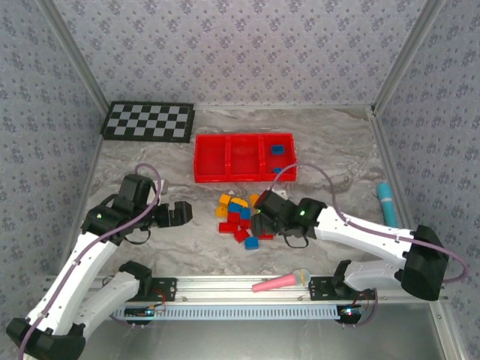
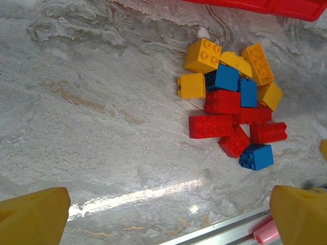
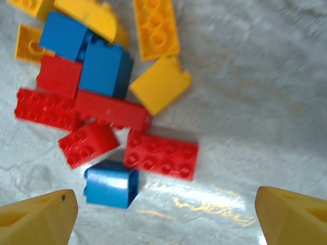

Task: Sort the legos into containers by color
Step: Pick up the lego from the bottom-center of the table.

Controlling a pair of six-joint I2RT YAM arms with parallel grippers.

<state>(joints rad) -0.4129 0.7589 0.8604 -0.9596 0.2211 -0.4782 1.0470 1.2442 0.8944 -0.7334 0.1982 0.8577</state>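
Observation:
The legos lie in a loose pile of red, blue and orange-yellow bricks on the marble table in front of the red tray. The tray's right container holds a blue brick. My right gripper hangs open at the pile's right edge. In the right wrist view it stands wide, with a blue brick and a long red brick just ahead of its jaws. My left gripper is open left of the pile. Bare table lies between its fingers, and the pile sits ahead to the right.
A black-and-white checkerboard lies at the back left. A pink microphone toy rests on the aluminium rail at the near edge. A teal cylinder lies by the right wall. Patterned walls enclose the table.

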